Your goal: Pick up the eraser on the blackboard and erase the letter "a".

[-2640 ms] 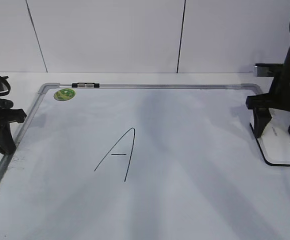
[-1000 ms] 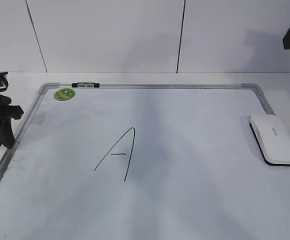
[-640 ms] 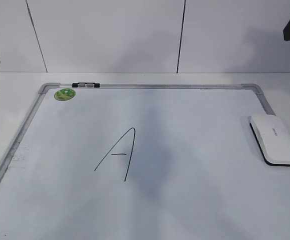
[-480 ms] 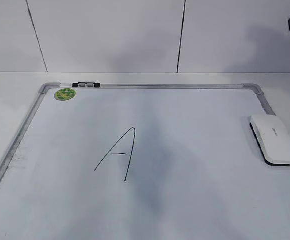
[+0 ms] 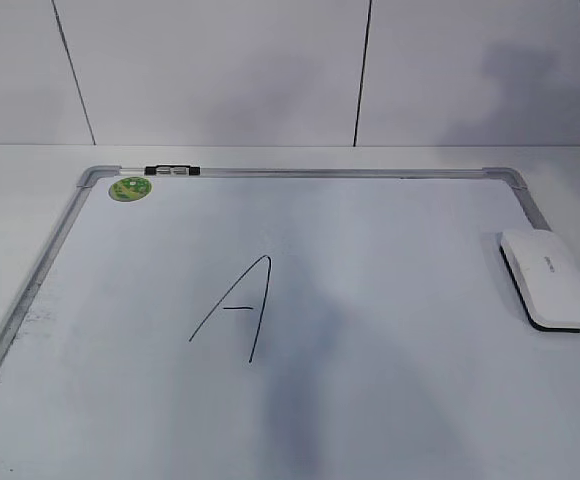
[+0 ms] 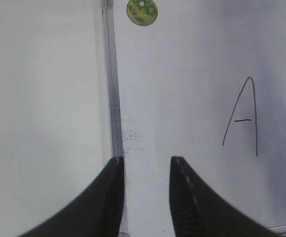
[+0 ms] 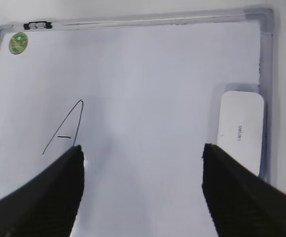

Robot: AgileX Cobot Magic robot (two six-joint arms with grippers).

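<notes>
Exterior view: you see the blackboard (image 5: 390, 420) lying flat, the eraser (image 5: 549, 279) resting at its right edge just below the far right corner, a capital "A" (image 5: 236, 309) left of centre and a green sticker (image 5: 129, 188) in the far left corner — no lowercase "a" is visible. Left wrist view: your left gripper (image 6: 147, 197) hangs over the board's left frame edge, jaws narrowly parted and holding nothing. Right wrist view: your right gripper (image 7: 143, 190) hangs high over the board, jaws spread wide and empty — the eraser (image 7: 240, 130) lies by the right frame.
</notes>
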